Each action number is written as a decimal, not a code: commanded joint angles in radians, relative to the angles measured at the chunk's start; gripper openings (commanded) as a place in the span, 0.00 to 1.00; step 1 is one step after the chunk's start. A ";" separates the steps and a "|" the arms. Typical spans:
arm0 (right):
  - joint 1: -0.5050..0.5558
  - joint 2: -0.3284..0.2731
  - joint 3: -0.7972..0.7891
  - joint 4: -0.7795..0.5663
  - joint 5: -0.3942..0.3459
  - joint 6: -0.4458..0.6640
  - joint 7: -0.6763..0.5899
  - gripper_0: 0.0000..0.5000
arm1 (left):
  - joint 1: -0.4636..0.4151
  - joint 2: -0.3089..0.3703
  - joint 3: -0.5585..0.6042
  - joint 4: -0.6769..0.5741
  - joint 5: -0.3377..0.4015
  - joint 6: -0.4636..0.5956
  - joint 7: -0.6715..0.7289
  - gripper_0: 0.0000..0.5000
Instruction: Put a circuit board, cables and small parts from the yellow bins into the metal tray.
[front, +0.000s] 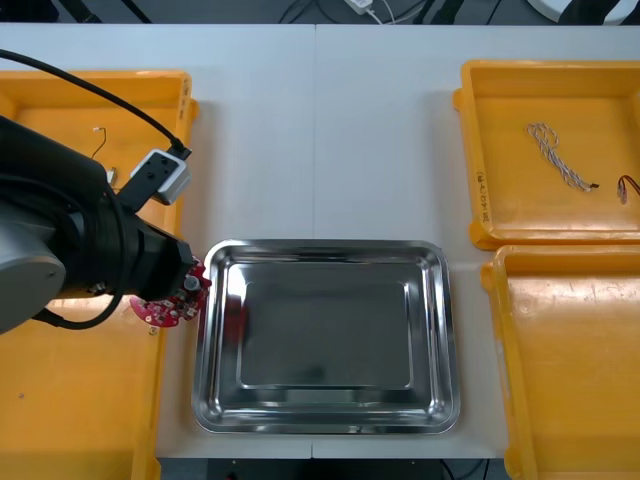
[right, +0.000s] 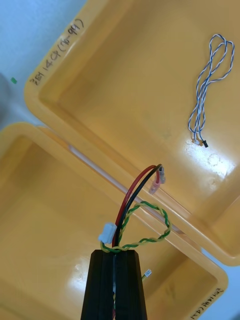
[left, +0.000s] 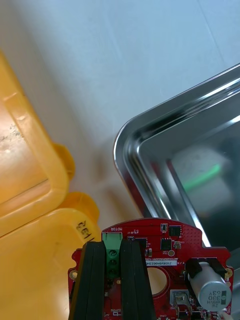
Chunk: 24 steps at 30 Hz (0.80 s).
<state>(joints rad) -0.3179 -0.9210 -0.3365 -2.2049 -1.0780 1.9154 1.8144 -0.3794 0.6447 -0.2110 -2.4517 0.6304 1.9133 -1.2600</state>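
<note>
Circuit board (front: 163, 311): clamped at its green connector by the left end effector (left: 112, 246), held between the near left yellow bin (front: 70, 400) and the left rim of the metal tray (front: 325, 247).
Tray: bare and shiny, set on the bench (front: 320, 130).
Right end effector (right: 115, 255): closed narrowly on red, black and yellow-green cables (right: 134, 197) — held above the two right bins.
Blue and white cable (front: 560, 158): laid in the far right bin (front: 475, 150).

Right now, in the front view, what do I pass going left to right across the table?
Left yellow bins → round red circuit board, clamped in the jaws of the left gripper → metal tray → right yellow bins.
</note>
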 joint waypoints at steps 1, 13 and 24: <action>-0.040 -0.025 -0.035 -0.024 -0.062 0.005 -0.124 0.00 | -0.042 -0.039 -0.114 -0.046 -0.092 0.007 0.068 0.00; -0.036 -0.027 -0.021 -0.033 -0.094 0.005 -0.150 0.00 | -0.042 -0.066 -0.321 -0.046 -0.230 0.007 0.241 0.00; -0.036 -0.025 0.007 -0.033 -0.082 0.005 -0.167 0.00 | -0.036 -0.074 -0.442 -0.018 -0.322 0.000 0.329 0.00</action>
<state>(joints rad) -0.3286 -0.9210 -0.3359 -2.2136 -1.1622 1.9155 1.6620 -0.3861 0.5938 -0.6128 -2.4605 0.3389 1.9135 -0.9451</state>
